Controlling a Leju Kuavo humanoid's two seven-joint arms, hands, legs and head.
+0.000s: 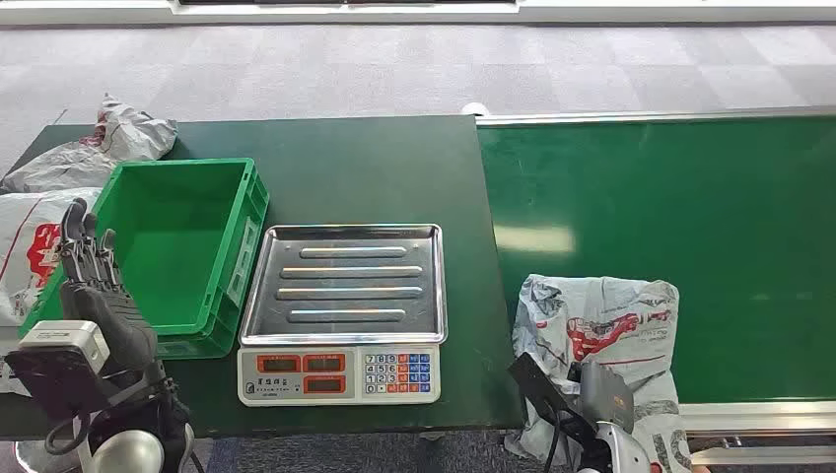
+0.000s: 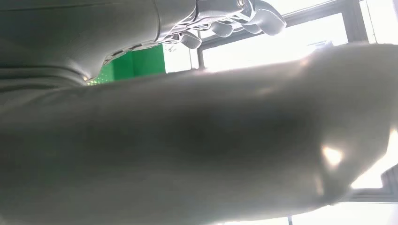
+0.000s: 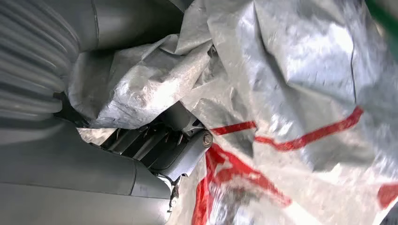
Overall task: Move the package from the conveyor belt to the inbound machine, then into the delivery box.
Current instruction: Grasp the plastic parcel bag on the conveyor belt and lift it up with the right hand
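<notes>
Bags on the left: you've got a couple of grey and white poly bags [image 1: 94, 148] piled at the table's far left edge, just beside the crate.
Left hand [image 1: 94, 286]: raised over the crate's near left corner, fingers apart and straight, holding nothing.
Green crate [image 1: 232, 236]: sits left of the scale, nothing inside that you can see.
Scale [image 1: 340, 374]: steel tray bare, keypad facing you.
Package [image 1: 601, 325]: crumpled grey bag with red print, lying on the green conveyor belt [image 1: 690, 217] at its near left corner.
Right hand [image 3: 164, 150]: fingers buried in the package's folds, clamped on it.
</notes>
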